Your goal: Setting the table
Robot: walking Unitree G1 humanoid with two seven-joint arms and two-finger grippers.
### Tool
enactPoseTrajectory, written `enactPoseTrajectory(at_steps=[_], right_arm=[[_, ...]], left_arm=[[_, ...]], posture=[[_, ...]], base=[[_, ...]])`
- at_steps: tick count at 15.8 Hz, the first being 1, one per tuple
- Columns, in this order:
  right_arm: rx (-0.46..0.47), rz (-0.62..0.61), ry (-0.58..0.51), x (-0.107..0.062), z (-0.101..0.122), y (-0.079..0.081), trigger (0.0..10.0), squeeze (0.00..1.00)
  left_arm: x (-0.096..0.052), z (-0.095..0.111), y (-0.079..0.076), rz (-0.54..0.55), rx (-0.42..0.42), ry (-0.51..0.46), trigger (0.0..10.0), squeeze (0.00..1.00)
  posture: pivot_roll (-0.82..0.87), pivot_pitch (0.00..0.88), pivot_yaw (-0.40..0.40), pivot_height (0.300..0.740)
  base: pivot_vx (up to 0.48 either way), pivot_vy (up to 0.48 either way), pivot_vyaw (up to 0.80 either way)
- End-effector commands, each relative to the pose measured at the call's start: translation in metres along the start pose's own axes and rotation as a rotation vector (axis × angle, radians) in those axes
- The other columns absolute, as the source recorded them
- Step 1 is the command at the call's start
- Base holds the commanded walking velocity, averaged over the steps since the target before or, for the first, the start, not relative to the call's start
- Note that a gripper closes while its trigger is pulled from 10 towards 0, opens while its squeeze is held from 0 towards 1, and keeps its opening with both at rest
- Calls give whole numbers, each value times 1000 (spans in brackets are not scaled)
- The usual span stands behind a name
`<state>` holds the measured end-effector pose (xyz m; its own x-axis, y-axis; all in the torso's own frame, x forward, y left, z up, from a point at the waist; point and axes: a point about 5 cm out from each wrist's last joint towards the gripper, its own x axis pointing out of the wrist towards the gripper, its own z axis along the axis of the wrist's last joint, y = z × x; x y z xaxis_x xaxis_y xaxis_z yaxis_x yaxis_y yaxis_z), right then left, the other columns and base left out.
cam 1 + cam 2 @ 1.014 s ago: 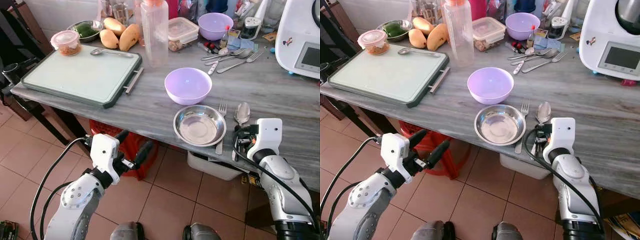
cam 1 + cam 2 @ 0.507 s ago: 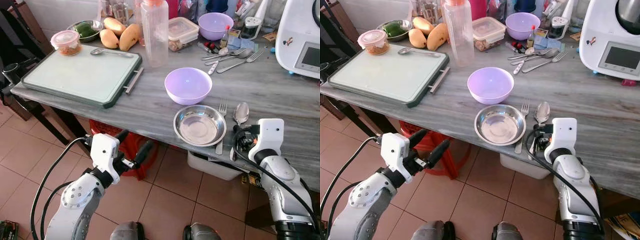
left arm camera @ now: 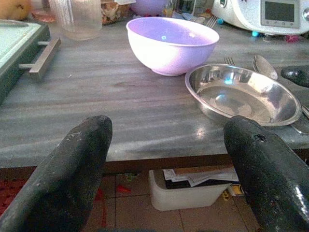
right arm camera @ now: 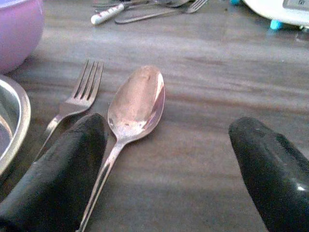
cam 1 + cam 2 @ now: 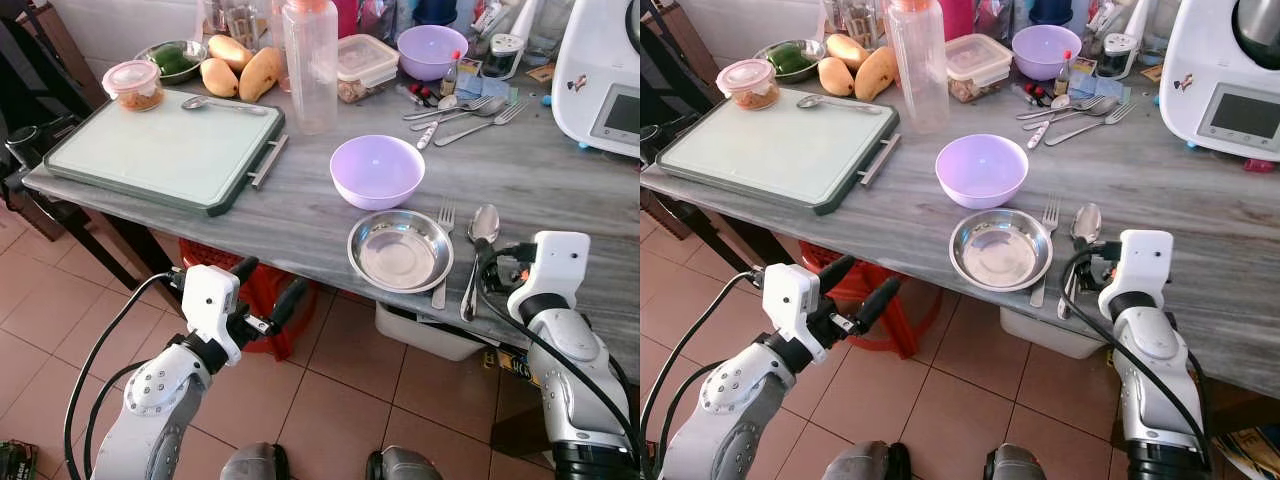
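Done: one place looks laid near the table (image 5: 300, 215) edge — a steel plate (image 5: 400, 250) with a fork (image 5: 442, 245) and a spoon (image 5: 478, 250) beside it, and a purple bowl (image 5: 376, 171) just behind the plate.
Right gripper (image 4: 166, 169): fingers apart and holding nothing; the spoon lies flat on the table just inside one finger (image 4: 53, 169), with the fork beyond that finger and the plate rim past it.
Left gripper (image 3: 169, 169): fingers apart and empty, in front of the table edge; bowl and plate lie ahead of the fingertips.
Left to do: judged from this, perhaps a second place — a second bowl (image 5: 431, 50) and loose cutlery (image 5: 465, 110) lie at the back.
Hard to tell: the spoon handle's end is cut off in the right wrist view — whether that finger touches it cannot be told.
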<state>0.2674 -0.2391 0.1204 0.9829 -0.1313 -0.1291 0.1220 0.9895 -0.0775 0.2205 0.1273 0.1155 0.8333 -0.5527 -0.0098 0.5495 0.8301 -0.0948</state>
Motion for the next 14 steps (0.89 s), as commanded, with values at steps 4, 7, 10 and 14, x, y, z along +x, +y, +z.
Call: enactPoseTrajectory(at_steps=[4, 7, 10, 14], right_arm=[[-8, -35, -119, -3, 18, -2, 10000, 1000], [-63, -23, -235, -6, 33, 9, 10000, 1000], [-68, 9, -279, -6, 39, 24, 10000, 1000], [-60, 16, -282, -9, 32, 34, 10000, 1000]], left_arm=[[0, -7, 4, 40, 18, 21, 10000, 0], [8, -9, 7, 81, 31, 9, 10000, 0], [20, -7, 6, 84, 32, -24, 10000, 0], [33, -10, 16, 199, 67, -24, 10000, 0]], posture=[[-6, 31, 67, 740], [-21, 0, 58, 740], [-35, 0, 54, 740], [-54, 0, 54, 740]], base=[[0, 0, 0], [0, 0, 0], [0, 0, 0], [0, 0, 0]])
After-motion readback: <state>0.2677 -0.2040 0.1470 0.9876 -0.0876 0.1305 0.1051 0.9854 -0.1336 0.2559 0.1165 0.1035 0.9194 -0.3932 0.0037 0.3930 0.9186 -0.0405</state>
